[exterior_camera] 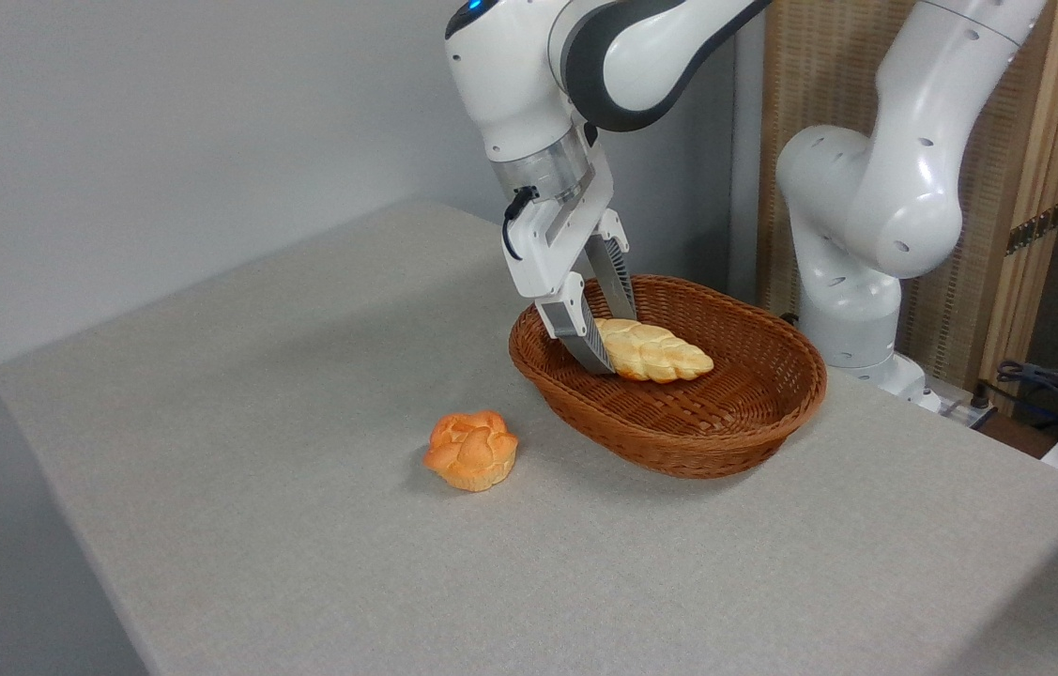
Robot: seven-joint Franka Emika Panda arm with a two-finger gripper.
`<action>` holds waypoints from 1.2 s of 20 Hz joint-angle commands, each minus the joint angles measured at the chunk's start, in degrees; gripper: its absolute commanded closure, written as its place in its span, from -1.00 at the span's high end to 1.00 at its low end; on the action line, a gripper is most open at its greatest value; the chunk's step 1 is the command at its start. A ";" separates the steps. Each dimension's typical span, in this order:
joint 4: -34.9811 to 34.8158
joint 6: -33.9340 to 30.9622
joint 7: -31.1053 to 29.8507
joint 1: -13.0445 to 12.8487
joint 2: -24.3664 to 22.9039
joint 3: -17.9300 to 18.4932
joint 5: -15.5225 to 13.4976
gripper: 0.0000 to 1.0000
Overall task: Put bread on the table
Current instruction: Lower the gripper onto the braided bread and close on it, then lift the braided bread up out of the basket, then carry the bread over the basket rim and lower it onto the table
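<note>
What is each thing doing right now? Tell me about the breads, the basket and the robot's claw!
Long braided golden loaf: inside the basket, its left end between the claw's fingers.
Brown oval wicker basket: upright on the table, holding only the loaf.
Small round orange knotted bun: resting on the table, left of the basket, untouched.
Robot's two-finger gripper: reaching into the basket, fingers still open around the loaf's end.
Grey-beige fabric table: carrying basket and bun.

I am seeing no readable text, labels, brands, numbers or signs anywhere from my remote station, not on the arm, the basket or the table covering.
</note>
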 commanded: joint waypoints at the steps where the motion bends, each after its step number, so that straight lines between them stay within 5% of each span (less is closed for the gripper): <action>1: 0.18 0.90 0.96 -0.53 0.41 0.57 0.86 -0.25; 9: 0.71 -0.24 1.22 -0.53 -0.11 0.66 0.86 -0.23; 14: 8.16 -9.80 1.83 -0.44 -0.56 2.23 0.16 -0.19; 18: 13.09 -12.63 1.66 -0.44 -0.56 5.83 -0.28 -0.16; 24: 17.67 -3.16 1.05 -0.35 2.60 16.55 -0.98 -0.16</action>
